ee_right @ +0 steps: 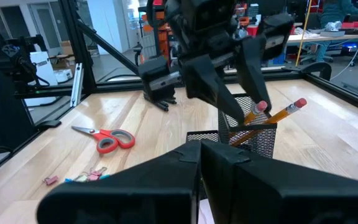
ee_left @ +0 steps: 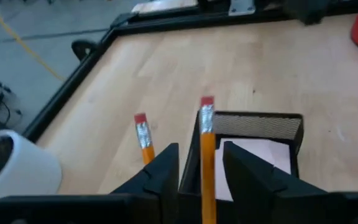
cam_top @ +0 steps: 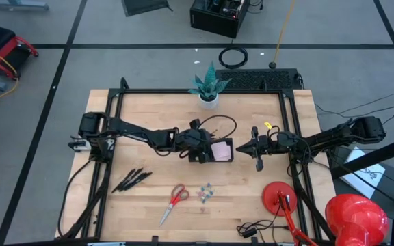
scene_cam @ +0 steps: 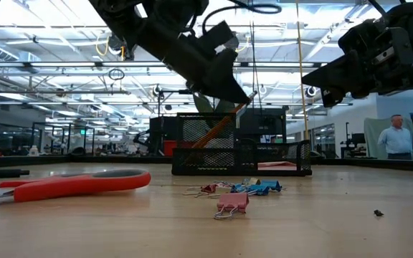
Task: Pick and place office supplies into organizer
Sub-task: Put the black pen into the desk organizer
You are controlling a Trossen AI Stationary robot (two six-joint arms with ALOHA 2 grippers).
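The left gripper (cam_top: 198, 145) is seen poised directly over the black mesh organizer (cam_top: 211, 150) at mid-table, its fingers spread apart on either side of an orange pencil (ee_left: 207, 155) that stands in the gap between them. Whether the pads are touching the pencil cannot be told from the left wrist view. A second orange pencil (ee_left: 144, 138) is seen leaning just beside it, and both eraser ends are shown poking out of the organizer's tall mesh cup in the right wrist view. A pink sticky-note pad (cam_top: 221, 151) is lying in the organizer's shallow compartment.

The right gripper (cam_top: 257, 148) is held above the table to the organizer's other side, fingers pressed together and nothing carried.

Yet to be stowed are the red-handled scissors (cam_top: 174, 202), the cluster of small binder clips (cam_top: 205, 193) and the black pens (cam_top: 132, 180), all lying on the wood well apart from the organizer.

The release is judged to be under way. A risk is posed by the retreat: if the gripper is lifted at a slant, the pencil could be caught by a finger and levered out of the cup, or the light organizer tipped. The leaning neighbour could also be knocked.
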